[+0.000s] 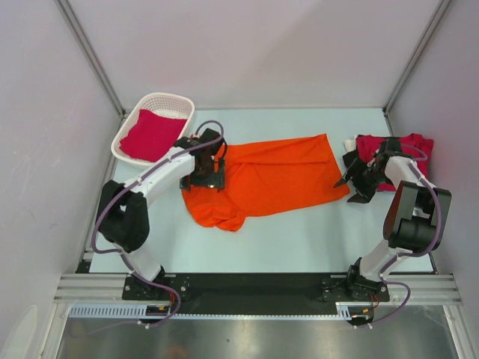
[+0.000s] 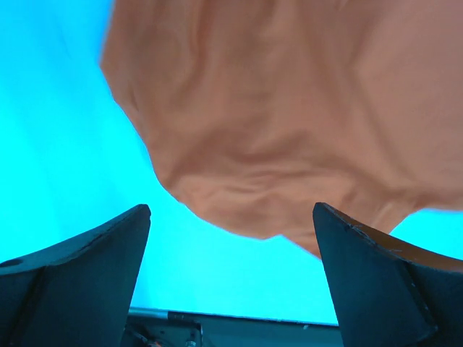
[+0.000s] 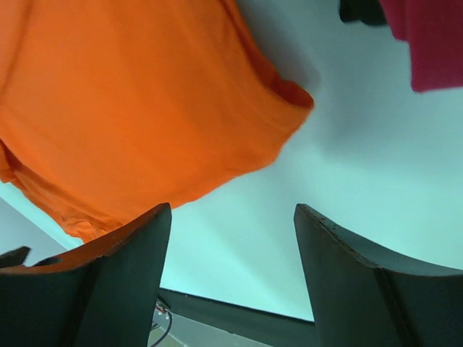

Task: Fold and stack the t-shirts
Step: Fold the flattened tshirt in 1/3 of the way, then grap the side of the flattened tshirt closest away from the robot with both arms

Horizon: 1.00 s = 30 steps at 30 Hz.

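The left gripper (image 2: pixel 231 208) spreads its dark wedge fingers (image 2: pixel 87 275) wide and empty over the rumpled edge of the soft orange t-shirt (image 1: pixel 266 179), which lies on the pale table (image 1: pixel 299 239). The right gripper (image 3: pixel 230 207) gapes empty beside the shirt's other end. A crimson t-shirt (image 1: pixel 152 134) fills the white lattice basket (image 1: pixel 168 99). More crimson cloth (image 1: pixel 408 146) lies at the right.

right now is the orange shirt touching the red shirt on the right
Apart: the right wrist view shows bare table between the orange shirt and the red shirt.
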Available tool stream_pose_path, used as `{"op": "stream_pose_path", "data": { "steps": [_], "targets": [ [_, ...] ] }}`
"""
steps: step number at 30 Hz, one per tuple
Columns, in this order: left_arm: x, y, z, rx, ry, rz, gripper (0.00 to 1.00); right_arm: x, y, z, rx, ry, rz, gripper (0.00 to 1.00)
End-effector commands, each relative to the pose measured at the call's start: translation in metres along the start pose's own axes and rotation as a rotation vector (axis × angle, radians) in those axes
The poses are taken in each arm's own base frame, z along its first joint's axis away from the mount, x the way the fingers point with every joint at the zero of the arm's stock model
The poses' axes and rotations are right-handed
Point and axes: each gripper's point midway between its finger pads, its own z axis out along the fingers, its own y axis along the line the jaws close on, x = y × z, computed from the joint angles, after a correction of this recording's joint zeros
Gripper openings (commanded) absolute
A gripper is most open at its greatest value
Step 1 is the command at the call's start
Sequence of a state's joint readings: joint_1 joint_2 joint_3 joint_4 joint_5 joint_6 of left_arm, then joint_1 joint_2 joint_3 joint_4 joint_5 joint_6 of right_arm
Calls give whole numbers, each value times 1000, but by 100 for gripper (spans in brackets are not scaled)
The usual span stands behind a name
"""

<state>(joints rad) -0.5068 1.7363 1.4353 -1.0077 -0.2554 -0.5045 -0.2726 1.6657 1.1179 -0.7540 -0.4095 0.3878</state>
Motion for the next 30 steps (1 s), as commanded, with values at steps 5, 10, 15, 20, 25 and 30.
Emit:
{"op": "stream_pose_path", "data": {
  "steps": [5, 10, 15, 20, 25, 30],
  "targets": [
    [64, -26, 15, 235, 134, 9, 97, 12, -14, -8, 55, 2, -1, 73],
    [83, -37, 11, 285, 163, 60, 87, 17, -22, -13, 98, -2, -7, 73],
    [82, -57, -12, 300, 79, 176, 88, 17, -24, -16, 107, -13, -11, 73],
    [88, -74, -21, 315, 45, 301, 86, 18, -25, -16, 108, -9, -11, 72],
    [104, -82, -19, 290, 55, 416, 83, 19, -29, -15, 123, -10, -10, 73],
    [111, -95, -15, 285, 69, 495, 81, 12, -39, -11, 166, -44, 27, 72]
  ]
}}
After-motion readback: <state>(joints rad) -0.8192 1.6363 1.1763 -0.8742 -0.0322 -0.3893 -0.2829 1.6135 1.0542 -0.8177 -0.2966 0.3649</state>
